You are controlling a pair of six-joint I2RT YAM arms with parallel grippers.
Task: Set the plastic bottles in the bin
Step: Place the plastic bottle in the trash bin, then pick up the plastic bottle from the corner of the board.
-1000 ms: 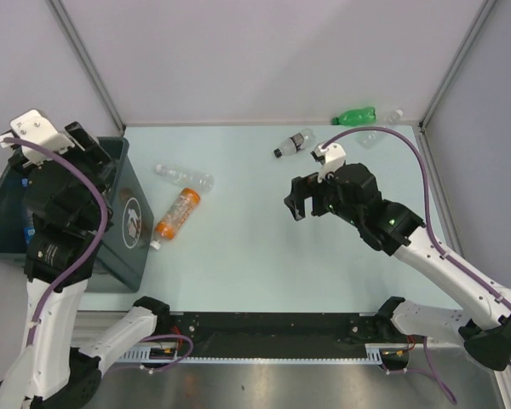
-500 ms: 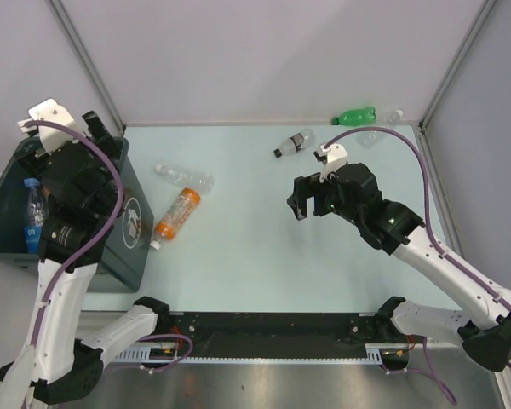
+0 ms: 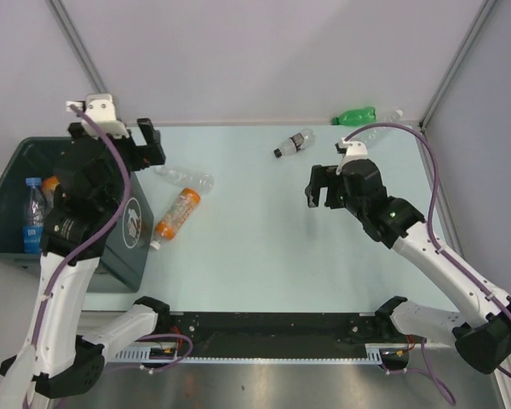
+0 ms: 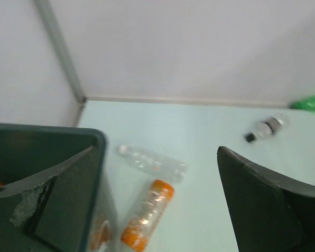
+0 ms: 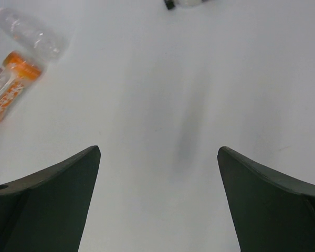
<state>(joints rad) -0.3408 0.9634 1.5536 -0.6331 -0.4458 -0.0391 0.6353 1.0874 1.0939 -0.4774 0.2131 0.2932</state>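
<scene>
The dark green bin (image 3: 0, 192) stands at the left edge and holds a clear bottle with a blue cap (image 3: 34, 213) and an orange one (image 3: 49, 181). On the table lie an orange bottle (image 3: 177, 213), a clear bottle (image 3: 185, 176), a black-capped clear bottle (image 3: 294, 142), a green bottle (image 3: 354, 115) and another clear one (image 3: 383, 128). My left gripper (image 3: 143, 145) is open and empty above the bin's far right corner (image 4: 102, 152). My right gripper (image 3: 321, 186) is open and empty above bare table.
The left wrist view shows the orange bottle (image 4: 147, 212) and the clear bottle (image 4: 155, 160) beside the bin wall. Grey walls and metal posts close off the back and sides. The right arm's purple cable loops near the far right bottles.
My left arm has swung from over the bin to its far right corner, uncovering the blue-capped bottle inside. My right gripper has shifted slightly right and farther back.
</scene>
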